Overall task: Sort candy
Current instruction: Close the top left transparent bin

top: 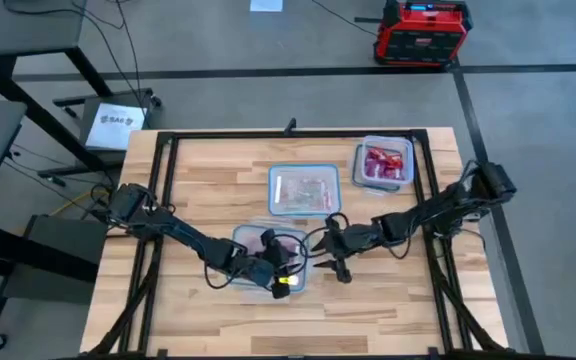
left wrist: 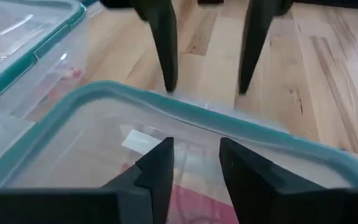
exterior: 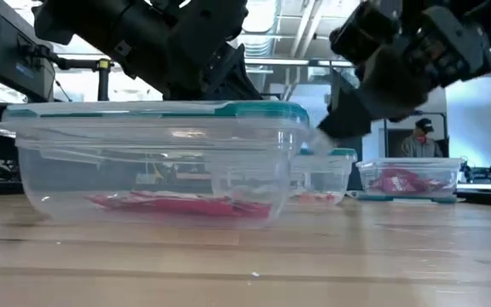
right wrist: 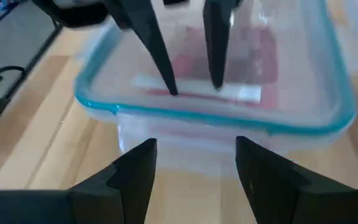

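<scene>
Three clear containers [top: 305,189] hold red candy [top: 382,163]; open left gripper [top: 280,272] and right gripper [top: 328,240] flank the nearest.

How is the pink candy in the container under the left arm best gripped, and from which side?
Probably from straight above, once the closed lid is off: the container walls block any sideways approach. The candy lies flat on the bottom, so the left end effector, open above it, should pinch one packet's edge.
</scene>
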Robot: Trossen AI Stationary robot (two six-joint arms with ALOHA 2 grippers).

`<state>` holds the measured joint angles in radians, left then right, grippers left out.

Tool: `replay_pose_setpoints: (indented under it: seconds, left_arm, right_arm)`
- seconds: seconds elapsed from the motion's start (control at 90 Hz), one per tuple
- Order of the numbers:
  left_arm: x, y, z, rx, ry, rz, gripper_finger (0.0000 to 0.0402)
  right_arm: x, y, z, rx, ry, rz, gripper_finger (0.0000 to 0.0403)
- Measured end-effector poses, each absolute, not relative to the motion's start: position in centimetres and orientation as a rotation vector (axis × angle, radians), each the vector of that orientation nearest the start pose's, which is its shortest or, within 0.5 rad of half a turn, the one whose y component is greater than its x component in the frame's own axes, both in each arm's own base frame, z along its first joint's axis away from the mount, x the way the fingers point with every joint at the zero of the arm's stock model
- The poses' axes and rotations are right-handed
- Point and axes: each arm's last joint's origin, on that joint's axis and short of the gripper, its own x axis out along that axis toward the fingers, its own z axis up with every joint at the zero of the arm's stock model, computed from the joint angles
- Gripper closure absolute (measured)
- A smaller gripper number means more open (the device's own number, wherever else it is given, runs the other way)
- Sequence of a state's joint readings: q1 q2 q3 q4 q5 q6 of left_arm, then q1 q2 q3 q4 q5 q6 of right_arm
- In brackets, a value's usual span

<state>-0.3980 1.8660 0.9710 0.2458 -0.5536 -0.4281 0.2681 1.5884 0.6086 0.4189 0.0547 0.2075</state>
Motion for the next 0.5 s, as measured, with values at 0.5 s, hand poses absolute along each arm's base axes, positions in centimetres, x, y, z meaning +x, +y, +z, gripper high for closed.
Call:
replay_pose_setpoints:
  seconds: [0.5]
  left_arm:
    - [35.0,-12.2,14.5,-0.075,0.559,0.223,0.0283]
  right_arm:
    - [31.9,8.0,12.9,0.118,0.565,0.115,0.0201]
